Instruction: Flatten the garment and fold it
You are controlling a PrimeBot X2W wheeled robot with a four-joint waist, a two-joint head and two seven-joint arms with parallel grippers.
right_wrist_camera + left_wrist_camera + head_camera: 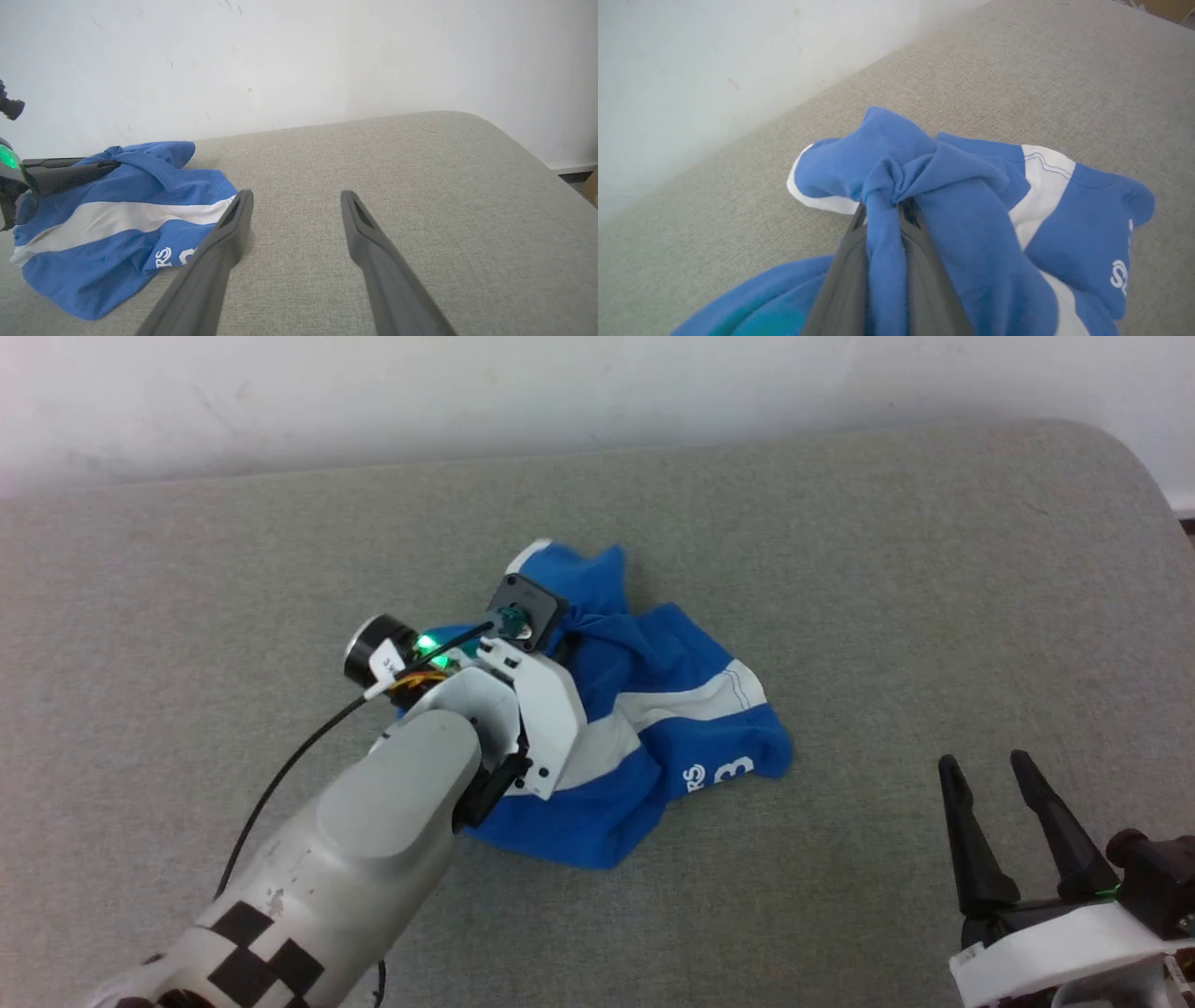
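The garment, bright blue shorts with a white stripe and white print, lies crumpled at the middle of the grey surface. My left gripper is shut on a bunched fold of the garment, the blue cloth pinched between its dark fingers. In the head view my left arm covers the garment's left part and hides the fingertips. My right gripper stands open at the lower right, well clear of the cloth. In the right wrist view the garment lies to the left of the open right gripper, with the left gripper's fingers lying across its top.
The grey fabric surface stretches all round the garment and ends at a white wall at the back. Its rounded right edge drops off toward the floor at the far right.
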